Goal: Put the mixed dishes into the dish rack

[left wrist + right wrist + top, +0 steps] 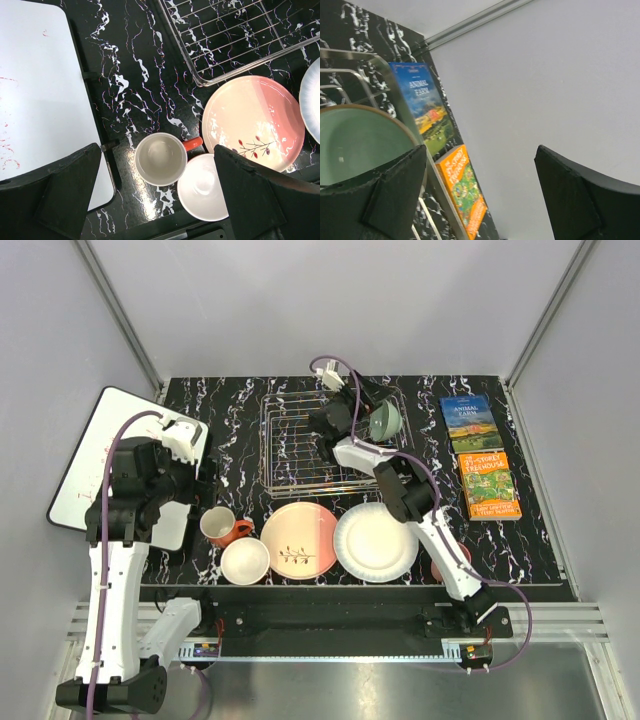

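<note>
The silver wire dish rack [318, 445] stands at the back middle. The mint-green bowl [386, 420] leans tilted at its right end and also shows in the right wrist view [355, 142]. My right gripper [366, 400] hangs beside the bowl; in the right wrist view it [480, 195] is open with nothing between its fingers. In front of the rack lie the orange-red mug [222, 527], the white bowl [245, 561], the pink-and-cream plate [299, 540] and the white plate [376, 541]. The pink cup [440, 565] is mostly hidden under the right arm. My left gripper [160, 195] is open, above the mug [161, 158] and the bowl [204, 186].
A white board [95, 455] lies at the left, partly under the left arm. Two colourful books [470, 422] [487, 485] lie at the right. The mug's handle points toward the pink-and-cream plate [253, 122]. The enclosure walls stand close on all sides.
</note>
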Robot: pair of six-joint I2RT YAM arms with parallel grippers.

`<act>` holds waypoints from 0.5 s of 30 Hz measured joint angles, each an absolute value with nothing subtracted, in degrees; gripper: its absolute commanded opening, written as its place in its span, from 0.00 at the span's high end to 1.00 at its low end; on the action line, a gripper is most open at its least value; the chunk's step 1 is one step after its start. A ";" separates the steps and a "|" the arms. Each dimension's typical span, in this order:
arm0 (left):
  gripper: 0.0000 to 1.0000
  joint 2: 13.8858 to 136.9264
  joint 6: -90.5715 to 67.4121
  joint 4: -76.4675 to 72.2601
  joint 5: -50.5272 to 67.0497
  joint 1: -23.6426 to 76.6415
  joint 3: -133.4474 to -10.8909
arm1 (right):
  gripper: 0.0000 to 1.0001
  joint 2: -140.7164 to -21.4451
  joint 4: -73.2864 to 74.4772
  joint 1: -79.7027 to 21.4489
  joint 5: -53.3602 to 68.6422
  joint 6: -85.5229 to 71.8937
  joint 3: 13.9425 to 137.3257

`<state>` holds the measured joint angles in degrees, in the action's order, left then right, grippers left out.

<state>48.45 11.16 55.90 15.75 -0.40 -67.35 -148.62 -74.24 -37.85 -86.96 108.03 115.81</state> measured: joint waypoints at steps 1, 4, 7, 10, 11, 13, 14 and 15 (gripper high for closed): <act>0.01 48.47 11.14 55.90 15.75 -0.40 -67.35 | 0.02 -147.55 -74.19 -37.93 -86.96 108.88 115.83; 0.01 48.49 11.16 55.88 15.75 -0.40 -67.35 | 0.00 -142.74 -73.87 -38.46 -86.94 111.26 115.87; 0.01 48.53 11.16 55.90 15.77 -0.40 -67.35 | 0.00 -134.67 -73.65 -39.59 -86.94 112.79 115.72; 0.01 48.84 11.90 56.16 15.73 -0.40 -67.35 | 0.00 -124.01 -73.82 -41.74 -86.94 113.56 114.93; 0.01 48.93 12.29 56.34 15.44 -0.40 -67.35 | 0.00 -120.33 -73.91 -42.83 -86.87 113.75 114.96; 0.01 49.01 13.39 56.80 14.44 -0.40 -67.35 | 0.00 -112.90 -73.89 -46.52 -86.94 113.93 115.13; 0.01 49.08 13.98 57.01 13.82 -0.40 -67.35 | 0.00 -109.03 -73.93 -49.56 -86.94 114.02 115.57; 0.01 49.25 14.81 57.19 13.13 -0.40 -67.40 | 0.00 -104.55 -73.71 -53.78 -86.30 113.84 116.01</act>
